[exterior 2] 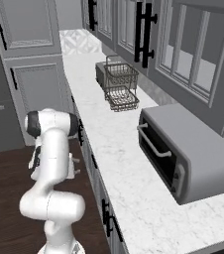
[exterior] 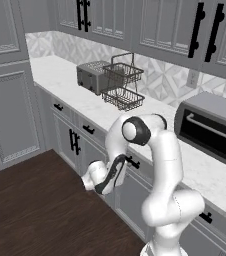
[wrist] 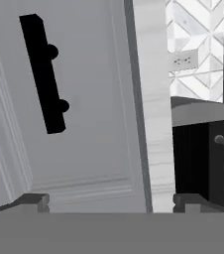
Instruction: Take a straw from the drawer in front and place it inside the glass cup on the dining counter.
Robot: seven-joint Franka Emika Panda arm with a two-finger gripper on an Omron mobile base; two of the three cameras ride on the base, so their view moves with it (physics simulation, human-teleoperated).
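The drawer (wrist: pixel 94 124) is shut, and its grey framed front is seen close up in the hand view. Its small black bar handle (wrist: pixel 43 74) slants across the upper left. My gripper (wrist: pixel 111 201) is open just in front of that panel, apart from it. One fingertip (wrist: pixel 32 201) sits low on the left and the other fingertip (wrist: pixel 191 201) low on the right, with nothing between them. My arm (exterior: pixel 160 160) bends down from the shoulder to drawer height below the worktop edge. The straw, the glass cup and the dining counter are out of view.
On the marble worktop (exterior: pixel 85 102) stand a toaster (exterior: pixel 92 76), a two-tier wire basket (exterior: pixel 122 85) and a grey toaster oven (exterior: pixel 212 130). Tall grey cabinets (exterior: pixel 10 115) close the left end. Dark wood floor (exterior: pixel 35 210) lies open behind and left of the arm.
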